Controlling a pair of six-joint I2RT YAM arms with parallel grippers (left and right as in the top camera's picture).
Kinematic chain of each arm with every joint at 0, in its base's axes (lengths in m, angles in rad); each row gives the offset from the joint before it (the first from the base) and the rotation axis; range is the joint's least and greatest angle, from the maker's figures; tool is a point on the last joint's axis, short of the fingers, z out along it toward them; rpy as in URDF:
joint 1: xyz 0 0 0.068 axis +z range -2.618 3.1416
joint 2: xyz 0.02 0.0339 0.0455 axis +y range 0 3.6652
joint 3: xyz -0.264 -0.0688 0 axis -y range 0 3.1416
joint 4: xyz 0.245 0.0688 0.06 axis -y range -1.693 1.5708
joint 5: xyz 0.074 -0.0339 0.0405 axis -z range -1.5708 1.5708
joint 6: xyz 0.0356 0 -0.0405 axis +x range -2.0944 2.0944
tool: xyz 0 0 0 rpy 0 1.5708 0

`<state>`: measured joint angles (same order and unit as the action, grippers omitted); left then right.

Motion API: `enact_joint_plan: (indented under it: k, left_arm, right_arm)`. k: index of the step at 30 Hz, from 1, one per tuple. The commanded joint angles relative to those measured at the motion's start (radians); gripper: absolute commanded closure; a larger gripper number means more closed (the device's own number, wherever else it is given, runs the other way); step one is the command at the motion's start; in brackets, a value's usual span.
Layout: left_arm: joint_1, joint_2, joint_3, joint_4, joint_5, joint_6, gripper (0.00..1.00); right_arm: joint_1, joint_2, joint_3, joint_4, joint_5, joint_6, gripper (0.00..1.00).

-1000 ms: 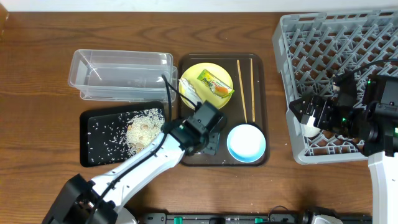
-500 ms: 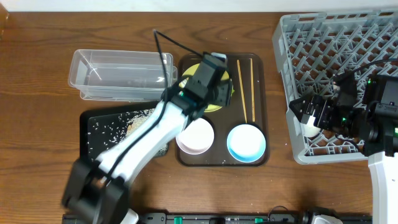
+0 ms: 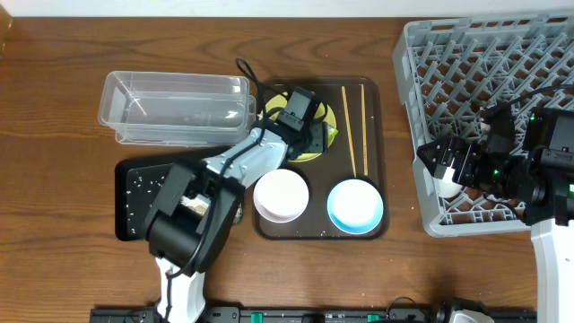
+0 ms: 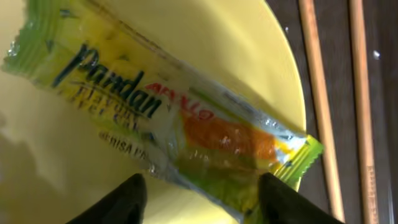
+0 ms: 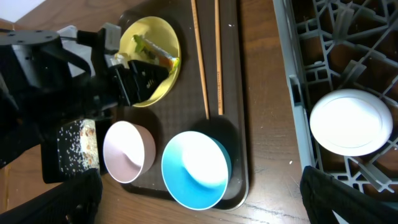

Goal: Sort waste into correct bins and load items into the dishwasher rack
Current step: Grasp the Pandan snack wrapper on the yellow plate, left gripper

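The green-and-orange snack wrapper [image 4: 186, 130] lies on the pale yellow plate [image 4: 199, 37] on the brown serving tray [image 3: 377, 99]. My left gripper [image 4: 202, 202] is open, low over the plate, with a finger on each side of the wrapper's lower edge. In the overhead view it [image 3: 305, 126] covers most of the plate [image 3: 272, 109], and the tissue is hidden. The white bowl [image 3: 281, 195], the light blue bowl [image 3: 355, 205] and two chopsticks [image 3: 350, 130] lie on the same tray. My right gripper [image 3: 448, 166] is open and empty over the front left corner of the grey dishwasher rack [image 3: 484, 81].
The clear tub [image 3: 175, 108] stands left of the plate. The black tray [image 3: 134, 202] with rice scraps [image 3: 143, 184] lies in front of it, partly under my left arm. A white round dish [image 5: 351, 121] sits in the rack's near corner.
My left gripper moved from the white bowl up to the yellow plate and came down over the wrapper, uncovering the white bowl. The right arm has not moved.
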<state>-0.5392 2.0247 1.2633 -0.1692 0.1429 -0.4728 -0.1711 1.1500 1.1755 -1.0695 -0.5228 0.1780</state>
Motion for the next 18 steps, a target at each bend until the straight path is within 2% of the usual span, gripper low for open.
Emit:
enact_joint_plan:
  k: [1, 4, 5, 6, 11, 18]
  left_arm:
    - [0.002, 0.016, 0.03, 0.007, 0.006, -0.023, 0.62]
    - [0.002, 0.016, 0.031, 0.018, 0.006, -0.022, 0.81]
    - [0.002, 0.016, 0.031, 0.018, 0.006, -0.022, 0.91]
    - [0.002, 0.016, 0.031, 0.017, 0.007, -0.022, 0.94]
    - [0.003, -0.014, 0.043, -0.015, 0.006, -0.014, 0.94]
    - [0.008, -0.169, 0.06, -0.11, -0.025, 0.008, 0.94]
  right_arm:
    - [-0.011, -0.006, 0.014, -0.002, -0.005, -0.008, 0.01]
    - [-0.011, -0.006, 0.014, -0.005, -0.005, -0.007, 0.01]
    - [-0.011, -0.006, 0.014, -0.005, -0.005, -0.007, 0.01]
    - [-0.011, -0.006, 0.014, -0.006, -0.005, -0.007, 0.01]
    - [-0.011, -0.006, 0.014, -0.017, -0.005, -0.008, 0.01]
    - [-0.011, -0.006, 0.014, -0.024, -0.005, -0.008, 0.01]
